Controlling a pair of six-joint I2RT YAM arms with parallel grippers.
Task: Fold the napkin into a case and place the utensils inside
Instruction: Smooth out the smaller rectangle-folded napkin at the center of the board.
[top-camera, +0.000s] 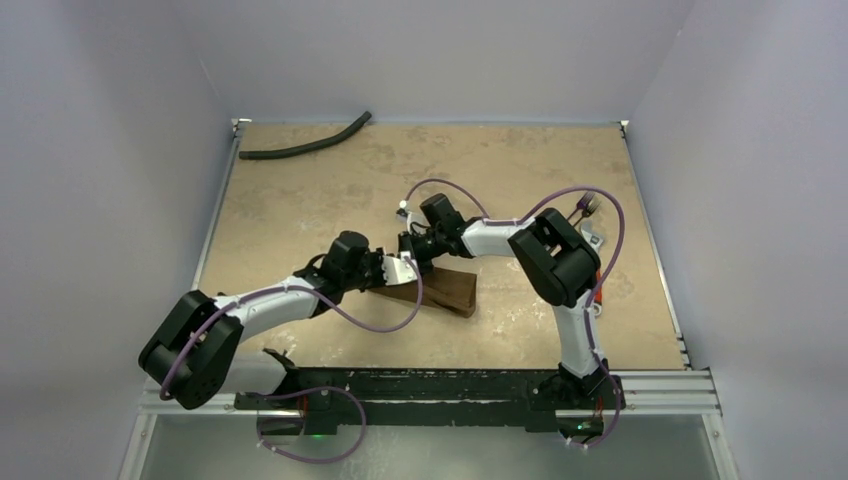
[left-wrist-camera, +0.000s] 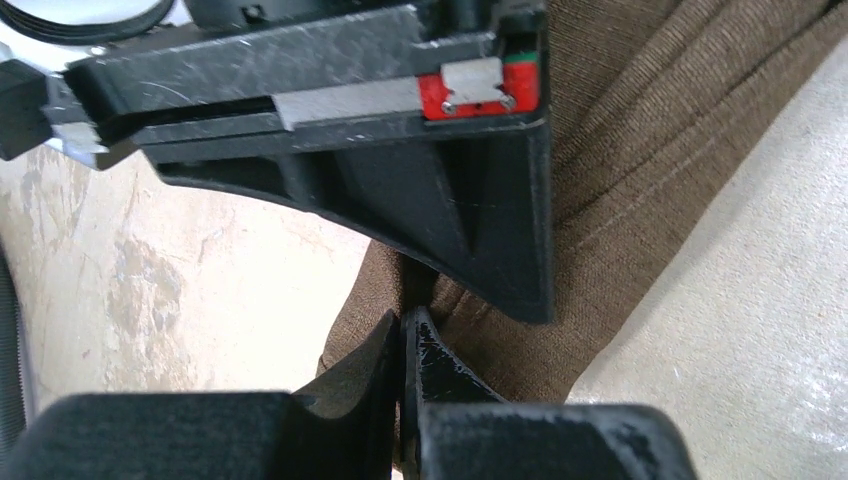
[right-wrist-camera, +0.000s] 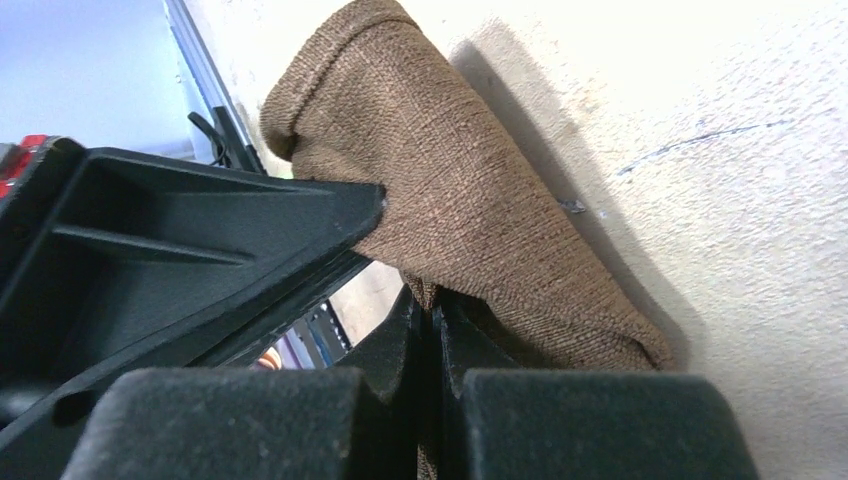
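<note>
The brown napkin (top-camera: 450, 292) lies folded on the table in front of the arms, its left end lifted. My left gripper (top-camera: 405, 268) and right gripper (top-camera: 412, 250) meet at that end, almost touching. In the left wrist view my left gripper (left-wrist-camera: 405, 322) is shut, its tips pinching the edge of the napkin (left-wrist-camera: 620, 180). The right wrist view shows my right gripper (right-wrist-camera: 430, 305) shut with a fold of the napkin (right-wrist-camera: 450, 170) between its tips. The utensils (top-camera: 583, 209) lie far right, partly hidden by the right arm.
A black curved hose (top-camera: 300, 148) lies at the table's far left corner. Purple cables loop above the arms. The right arm's elbow (top-camera: 555, 258) stands over the table's right side. A metal rail (top-camera: 660, 385) runs along the near edge.
</note>
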